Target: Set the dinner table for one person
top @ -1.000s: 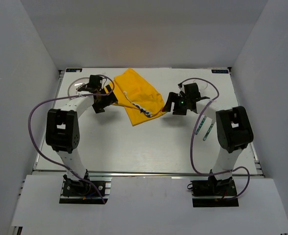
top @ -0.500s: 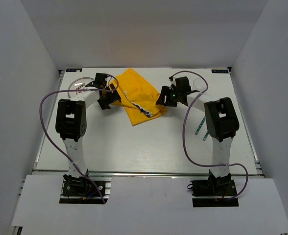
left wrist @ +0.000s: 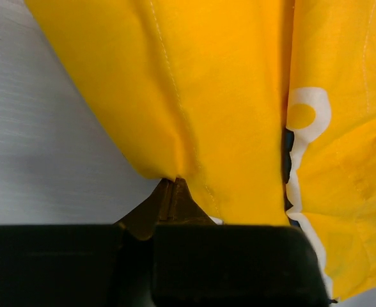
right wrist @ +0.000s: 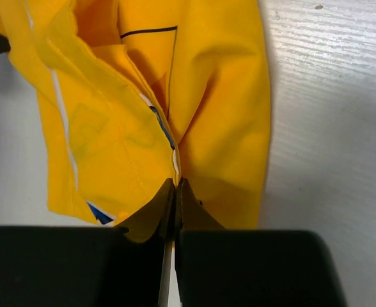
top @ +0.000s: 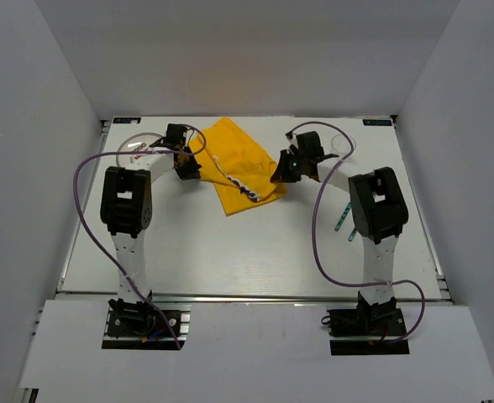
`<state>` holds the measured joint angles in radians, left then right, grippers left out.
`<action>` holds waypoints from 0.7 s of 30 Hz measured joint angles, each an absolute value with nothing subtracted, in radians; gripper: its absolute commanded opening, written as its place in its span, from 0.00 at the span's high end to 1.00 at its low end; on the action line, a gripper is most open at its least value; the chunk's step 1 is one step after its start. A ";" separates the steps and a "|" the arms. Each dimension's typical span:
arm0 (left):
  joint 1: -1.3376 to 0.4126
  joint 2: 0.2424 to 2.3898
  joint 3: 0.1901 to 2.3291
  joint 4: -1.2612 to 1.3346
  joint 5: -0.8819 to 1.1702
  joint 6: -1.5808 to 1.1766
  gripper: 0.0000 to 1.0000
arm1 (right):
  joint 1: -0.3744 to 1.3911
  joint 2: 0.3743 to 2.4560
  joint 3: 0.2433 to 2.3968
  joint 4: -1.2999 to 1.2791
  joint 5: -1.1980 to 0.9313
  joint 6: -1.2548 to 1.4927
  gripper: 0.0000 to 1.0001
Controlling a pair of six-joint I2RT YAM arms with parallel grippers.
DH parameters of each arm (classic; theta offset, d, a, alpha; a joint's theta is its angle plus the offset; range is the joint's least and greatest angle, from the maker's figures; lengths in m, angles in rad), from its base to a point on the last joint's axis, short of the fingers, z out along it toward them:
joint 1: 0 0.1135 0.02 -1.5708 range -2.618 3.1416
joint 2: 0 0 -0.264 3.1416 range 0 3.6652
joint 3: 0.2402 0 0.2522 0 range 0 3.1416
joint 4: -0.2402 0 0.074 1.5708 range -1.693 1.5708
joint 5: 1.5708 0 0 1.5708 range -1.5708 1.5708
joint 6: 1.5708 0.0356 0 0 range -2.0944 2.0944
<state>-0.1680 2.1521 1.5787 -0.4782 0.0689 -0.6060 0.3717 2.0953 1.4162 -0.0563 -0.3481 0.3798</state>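
Left gripper (left wrist: 174,187), right gripper (right wrist: 175,187) pinched closed on yellow cloth (top: 239,168) edges; dinner table (top: 230,243) lengthwise left-right.

The table (top: 230,252) is a large white rectangle lying flat and level, its long sides running left to right. It fills the floor between plain white walls (top: 54,126) on the left, right and far sides. A metal rail (top: 247,295) runs along its front edge, and a small dark label sits at each far corner, left (top: 125,120) and right (top: 378,122). In the wrist views the surface (left wrist: 41,147) shows a faint grain of fine parallel lines (right wrist: 329,128) over matte white. A yellow cloth (top: 239,168) lies crumpled on its far middle part.
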 measured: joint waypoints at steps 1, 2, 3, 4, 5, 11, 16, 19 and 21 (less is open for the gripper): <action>-0.168 2.152 1.579 -0.477 0.070 -0.606 1.00 | 0.374 2.080 1.408 -0.061 -0.341 0.378 1.00; -0.168 2.151 1.578 -0.477 0.070 -0.606 1.00 | 0.374 2.065 1.402 -0.068 -0.335 0.377 1.00; -0.168 2.150 1.576 -0.476 0.071 -0.606 1.00 | 0.376 2.047 1.398 -0.075 -0.327 0.375 1.00; -0.168 2.145 1.571 -0.473 0.070 -0.605 1.00 | 0.377 2.025 1.394 -0.081 -0.318 0.372 1.00; -0.168 2.138 1.564 -0.472 0.068 -0.605 1.00 | 0.380 2.001 1.390 -0.089 -0.307 0.368 1.00; -0.171 2.073 1.550 -0.494 0.044 -0.583 1.00 | 0.380 1.811 1.291 -0.104 -0.238 0.358 1.00; -0.176 2.019 1.600 -0.545 0.004 -0.559 1.00 | 0.379 1.700 1.221 -0.113 -0.139 0.354 1.00; -0.175 1.988 1.635 -0.567 -0.012 -0.542 1.00 | 0.375 1.667 1.198 -0.127 -0.044 0.350 1.00; -0.172 1.981 1.671 -0.588 -0.019 -0.530 1.00 | 0.369 1.661 1.198 -0.146 0.026 0.347 1.00</action>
<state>-0.1722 1.9808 1.6707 -0.5877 -0.0189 -0.5304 0.3687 1.6608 1.1980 -0.1459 0.0257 0.3470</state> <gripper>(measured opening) 0.019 0.024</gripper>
